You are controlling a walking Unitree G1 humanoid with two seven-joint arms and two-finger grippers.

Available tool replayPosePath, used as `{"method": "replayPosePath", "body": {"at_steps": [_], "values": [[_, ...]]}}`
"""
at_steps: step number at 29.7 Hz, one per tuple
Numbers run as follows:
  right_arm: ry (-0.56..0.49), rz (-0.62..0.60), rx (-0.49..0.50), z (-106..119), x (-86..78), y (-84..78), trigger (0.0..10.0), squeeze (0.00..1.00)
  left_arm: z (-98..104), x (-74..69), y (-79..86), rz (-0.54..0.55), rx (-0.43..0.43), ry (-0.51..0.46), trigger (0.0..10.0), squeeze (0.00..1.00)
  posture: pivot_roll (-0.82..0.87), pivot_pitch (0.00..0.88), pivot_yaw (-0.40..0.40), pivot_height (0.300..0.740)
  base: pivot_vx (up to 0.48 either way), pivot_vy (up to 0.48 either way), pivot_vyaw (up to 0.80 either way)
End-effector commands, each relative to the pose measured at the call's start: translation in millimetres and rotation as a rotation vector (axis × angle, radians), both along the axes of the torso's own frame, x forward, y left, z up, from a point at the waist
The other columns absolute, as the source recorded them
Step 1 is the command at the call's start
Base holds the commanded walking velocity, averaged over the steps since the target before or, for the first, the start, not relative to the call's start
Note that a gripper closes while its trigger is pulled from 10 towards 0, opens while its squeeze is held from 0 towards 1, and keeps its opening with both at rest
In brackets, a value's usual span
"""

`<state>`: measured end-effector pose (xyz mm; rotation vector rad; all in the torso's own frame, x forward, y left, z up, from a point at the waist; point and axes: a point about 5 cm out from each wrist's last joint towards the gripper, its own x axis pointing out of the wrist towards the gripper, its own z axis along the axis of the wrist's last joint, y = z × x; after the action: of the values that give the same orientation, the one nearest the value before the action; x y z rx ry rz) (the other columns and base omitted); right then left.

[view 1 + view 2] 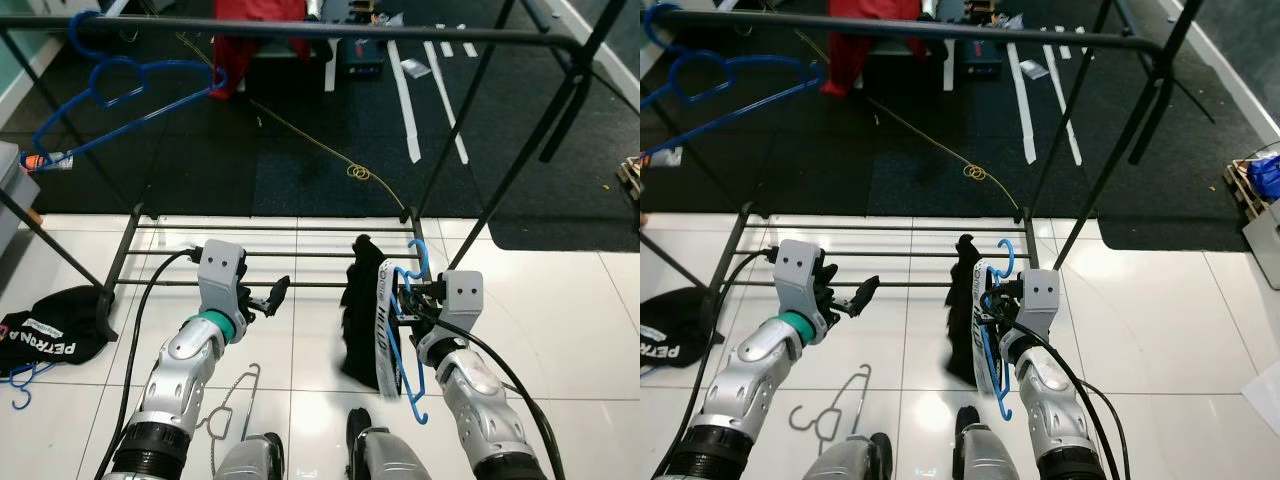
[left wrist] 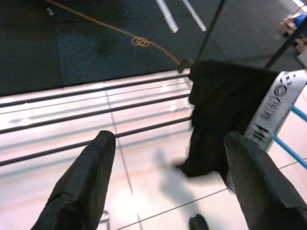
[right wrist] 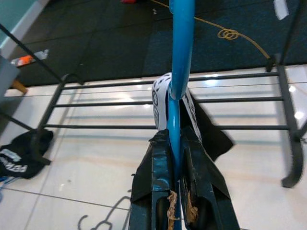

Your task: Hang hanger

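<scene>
Right gripper (image 1: 408, 297) is clamped on the blue hanger (image 1: 408, 345) — the right wrist view shows both fingers pressed together on the hanger's thin bar (image 3: 176, 96). A black garment (image 1: 362, 320) with a white printed band hangs from the hanger and droops toward the white tile floor (image 1: 560, 330).

Handling, as a judgement: the hanger looks like thin plastic, light and fairly stiff but smooth, so it may twist in a narrow pinch. The garment is soft and adds swinging weight below the grip. A hold near the neck, just under the hook (image 1: 419, 258), looks best for steering the hook.

Left gripper (image 1: 268, 297) is empty, fingers spread apart; it sits beside the garment, on the robot's left of it.

Landmark: the top rail (image 1: 330, 33) of the clothes rack. It runs well above and beyond the held hanger. Another blue hanger (image 1: 120, 95) already hangs near the rail's left end; the rail's middle and right stretch look free. The rack's lower bars (image 1: 260, 255) lie directly under the rail, just ahead of both grippers, and a slanted leg (image 1: 520, 170) drops from the rail's right end — an edge to clear when lifting. A wire hanger (image 1: 232, 405) and a second dark garment (image 1: 55, 325) lie on the floor on the near side of the rail.
</scene>
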<state>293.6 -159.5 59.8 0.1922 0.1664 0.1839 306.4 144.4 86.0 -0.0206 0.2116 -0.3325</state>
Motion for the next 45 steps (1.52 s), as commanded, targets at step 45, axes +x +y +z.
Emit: {"method": "replayPosePath", "body": {"at_steps": [45], "values": [[0.096, -0.057, 0.03, -12.6, -9.6, -2.2, 10.0, 0.0, -5.5, 2.7, -6.4, -0.008, 0.016, 0.035, 10.0, 0.0, 0.01, 0.152, 0.106, 0.74, 0.0, 0.0, 0.0]]}}
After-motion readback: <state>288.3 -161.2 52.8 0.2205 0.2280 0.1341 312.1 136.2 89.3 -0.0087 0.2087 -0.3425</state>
